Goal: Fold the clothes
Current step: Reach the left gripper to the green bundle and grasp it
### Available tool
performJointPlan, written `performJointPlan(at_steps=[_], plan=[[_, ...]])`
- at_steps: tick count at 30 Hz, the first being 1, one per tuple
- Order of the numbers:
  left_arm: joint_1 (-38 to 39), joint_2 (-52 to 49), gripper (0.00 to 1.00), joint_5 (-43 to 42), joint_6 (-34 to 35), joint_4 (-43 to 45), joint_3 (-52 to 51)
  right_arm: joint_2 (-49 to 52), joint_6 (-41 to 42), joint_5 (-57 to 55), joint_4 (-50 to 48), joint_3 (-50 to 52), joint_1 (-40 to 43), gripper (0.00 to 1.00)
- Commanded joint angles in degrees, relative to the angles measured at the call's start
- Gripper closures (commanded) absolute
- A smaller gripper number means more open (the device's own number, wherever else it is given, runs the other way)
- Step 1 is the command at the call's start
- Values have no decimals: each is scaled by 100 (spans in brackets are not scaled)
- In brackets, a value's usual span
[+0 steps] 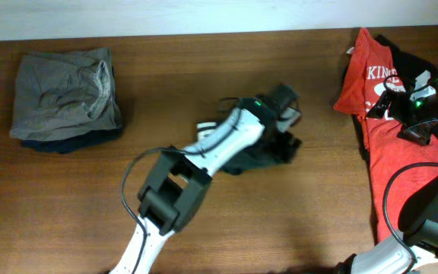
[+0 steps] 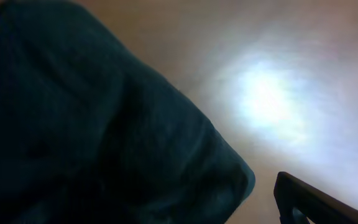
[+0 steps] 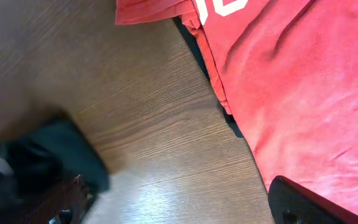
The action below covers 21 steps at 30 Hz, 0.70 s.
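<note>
Seen from overhead, the light is bright and even, falling from above. The bench (image 1: 280, 228) carries only soft, short shadows and a mild sheen, and a green lamp (image 1: 258, 101) glows blurrily on the left arm. The left wrist view is dim and badly out of focus. The dark cloth (image 2: 73, 137) is a murky, textureless mass too close to the lens, and a white patch of glare blooms on the wood at the upper right. The right wrist view is sharper, with crisp wood grain and the red shirt (image 3: 303, 93) well lit. There is pale glare near the bottom edge, and the lower left corner is smeared with blur.
</note>
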<state>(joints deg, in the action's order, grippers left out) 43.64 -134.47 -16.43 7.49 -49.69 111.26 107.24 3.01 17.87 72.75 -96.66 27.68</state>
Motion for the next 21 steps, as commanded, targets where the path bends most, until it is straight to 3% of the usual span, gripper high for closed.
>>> performJointPlan(at_steps=[1,7,11,14,17,21], plan=[[-769,0,2,94,-249,-313,17,-140,46,-52,-33,-111,13,2],[-1047,2,8,186,-452,-754,199,-140,46,-50,-76,-111,13,2],[-970,2,9,1276,-452,-1528,909,-140,46,-52,-74,-111,13,2],[-966,2,9,1541,-433,-2302,1932,-140,46,-50,-79,-111,9,2],[-925,2,9,1840,-420,-2636,2618,-140,46,-50,-79,-111,9,2],[-721,-42,9,2564,-295,-2704,2658,-140,46,-50,-96,-111,9,2]])
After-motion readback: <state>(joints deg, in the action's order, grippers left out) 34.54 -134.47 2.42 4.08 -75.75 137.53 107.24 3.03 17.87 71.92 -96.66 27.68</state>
